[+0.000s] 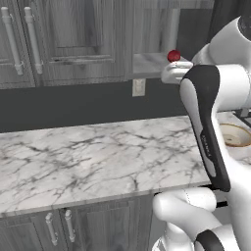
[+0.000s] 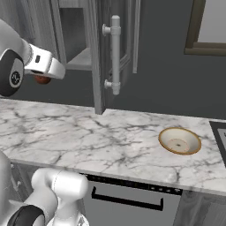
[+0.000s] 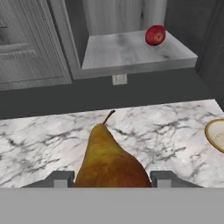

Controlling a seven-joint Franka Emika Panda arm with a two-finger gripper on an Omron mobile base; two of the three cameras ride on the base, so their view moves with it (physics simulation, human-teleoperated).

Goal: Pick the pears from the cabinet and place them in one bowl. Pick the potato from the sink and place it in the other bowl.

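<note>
Item: brown pear (image 3: 109,159), stem away from the hand, clenched between the two fingertips of the gripper (image 3: 109,178) and carried in the air above the marble worktop (image 1: 88,152), evidently lifted out of the open cabinet (image 3: 131,52) for transfer. Item: red pear (image 3: 155,35), not yet collected, on the cabinet shelf near its back right corner. Item: cream-tan bowl (image 2: 179,141), toward the worktop's right end and holding nothing, the likely destination for both fruits.

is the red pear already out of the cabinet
No, the red pear sits on the shelf of the open cabinet, while the gripper holds the brown pear above the counter.
</note>
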